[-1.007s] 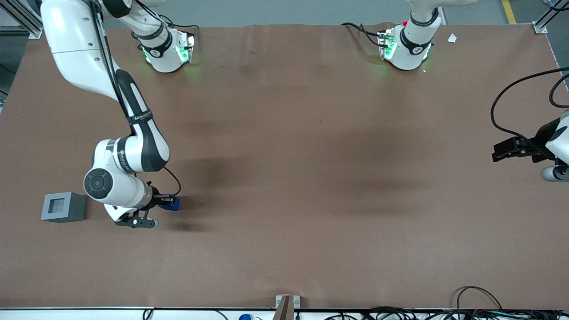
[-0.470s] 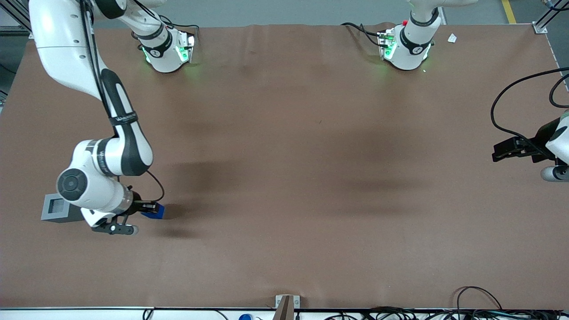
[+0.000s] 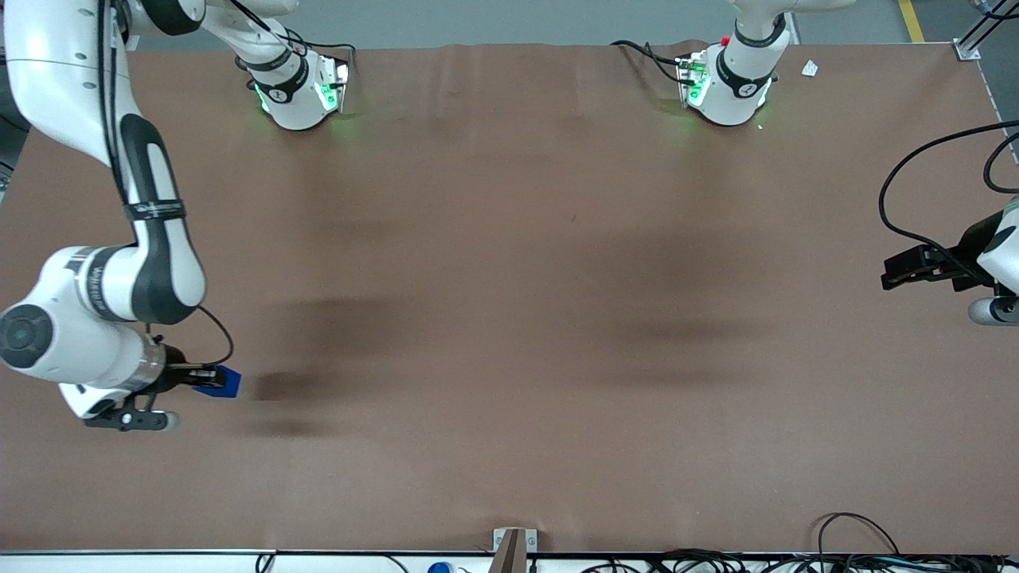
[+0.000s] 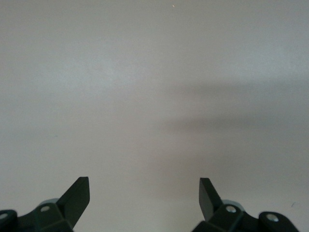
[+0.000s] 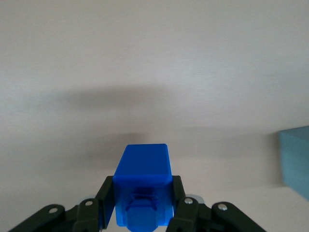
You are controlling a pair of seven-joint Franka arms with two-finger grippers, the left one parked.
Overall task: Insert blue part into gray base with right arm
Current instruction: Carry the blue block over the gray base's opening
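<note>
A brown table cover (image 3: 509,278) spans the whole work surface, with faint creases along its edge farthest from the front camera. A small metal bracket (image 3: 513,545) sits at the middle of the near edge, a blue object (image 3: 439,568) is partly cut off just beside it, and tangled black cables (image 3: 860,549) lie along that edge toward the parked arm's end. A white paper scrap (image 3: 810,68) lies on the cover at the parked arm's end, far from the camera, with a yellow floor line (image 3: 911,20) farther off than the table edge.
</note>
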